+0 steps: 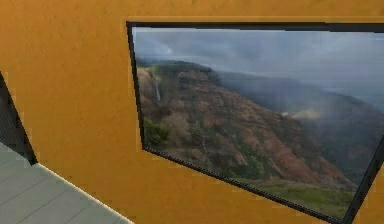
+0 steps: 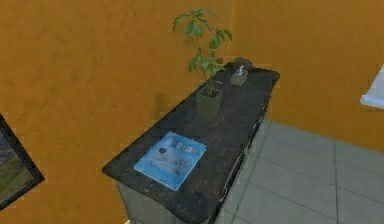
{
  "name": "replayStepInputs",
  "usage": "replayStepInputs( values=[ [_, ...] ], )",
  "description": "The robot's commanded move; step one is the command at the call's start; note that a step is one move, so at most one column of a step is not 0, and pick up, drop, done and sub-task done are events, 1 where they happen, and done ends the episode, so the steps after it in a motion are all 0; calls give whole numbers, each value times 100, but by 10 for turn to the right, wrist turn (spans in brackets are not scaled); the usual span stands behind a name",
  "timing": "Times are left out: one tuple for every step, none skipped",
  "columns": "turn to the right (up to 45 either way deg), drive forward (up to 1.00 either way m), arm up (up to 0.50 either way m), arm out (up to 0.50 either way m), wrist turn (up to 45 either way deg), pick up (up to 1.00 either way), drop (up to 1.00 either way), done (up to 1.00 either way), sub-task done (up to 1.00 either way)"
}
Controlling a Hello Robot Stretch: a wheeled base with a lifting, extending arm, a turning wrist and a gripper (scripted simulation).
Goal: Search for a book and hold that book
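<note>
A flat light-blue book (image 2: 171, 159) with small pictures on its cover lies on the near end of a dark stone-topped sideboard (image 2: 232, 120) in the arm side view. It rests flat on the top, close to the front corner.
A potted green plant (image 2: 205, 62) stands mid-top, and a small grey object (image 2: 240, 74) sits at the far end. Orange walls (image 1: 70, 90) surround the spot. A large dark-framed landscape picture (image 1: 250, 110) hangs close ahead. Grey tiled floor (image 2: 310, 180) lies open beside the sideboard. A dark doorway (image 1: 10, 120) is at the forward view's left.
</note>
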Motion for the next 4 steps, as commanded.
replayStepInputs(
  values=[
    [0,0,24,0,0,0,0,0,0],
    [0,0,0,24,0,0,0,0,0],
    [0,0,0,0,450,0,0,0,0],
    [0,0,0,0,450,0,0,0,0]
  ],
)
